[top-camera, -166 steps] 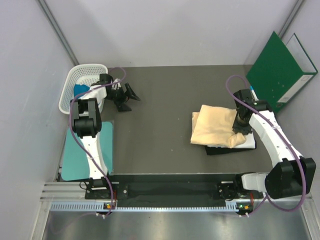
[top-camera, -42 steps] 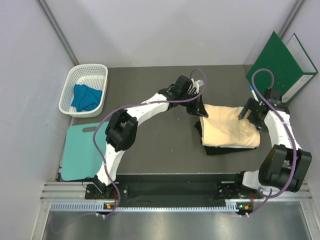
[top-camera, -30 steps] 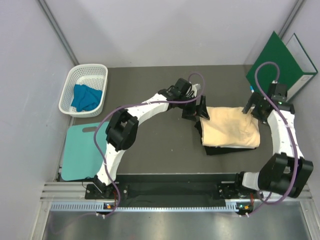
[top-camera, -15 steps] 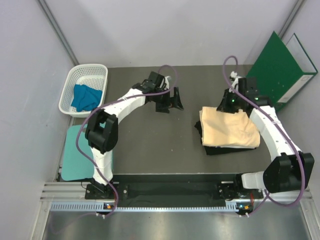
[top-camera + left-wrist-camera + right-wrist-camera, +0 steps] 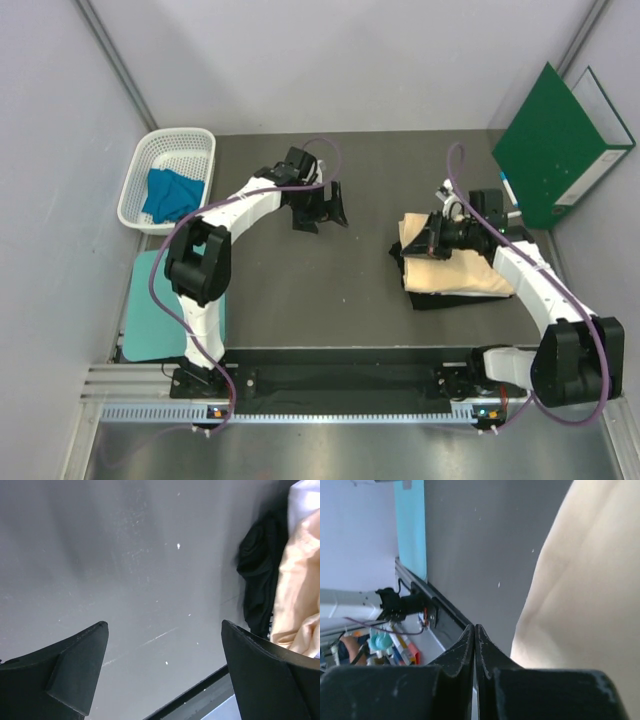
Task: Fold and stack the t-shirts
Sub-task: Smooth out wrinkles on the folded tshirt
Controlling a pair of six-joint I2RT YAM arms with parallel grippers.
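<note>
Right gripper [image 5: 420, 246], pinched closed and empty, hovers over the left edge of the peach t-shirt [image 5: 458, 272]; left gripper [image 5: 335, 206], spread wide and empty, hangs well left of that shirt.

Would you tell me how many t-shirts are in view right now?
4: blue in the basket; peach, white and dark piled together on the right. More may be hidden.
</note>
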